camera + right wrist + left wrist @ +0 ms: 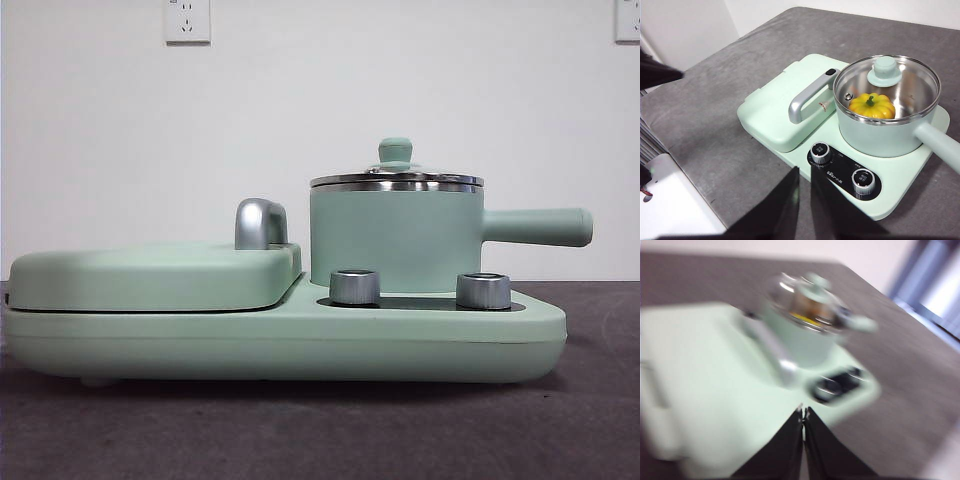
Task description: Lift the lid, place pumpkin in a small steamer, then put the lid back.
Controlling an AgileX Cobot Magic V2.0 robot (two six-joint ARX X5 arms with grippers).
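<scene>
On the wide mint-green base (300,335): small steamer (395,240), lid (887,85) seated on its rim, pumpkin (871,106) inside under the glass. Above the desk (715,135), well clear: left claw (803,412) pressed closed, right claw (805,172) narrowly parted, both holding nothing.

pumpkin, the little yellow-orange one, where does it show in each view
Front view: not visible; the mint-green pot wall hides the small glossy yellow-orange ribbed pumpkin.
Left wrist view: blurred yellow patch under the glass lid.
Right wrist view: inside the pot, seen through the lid.
Shared landmark: the lid's mint-green knob.
</scene>
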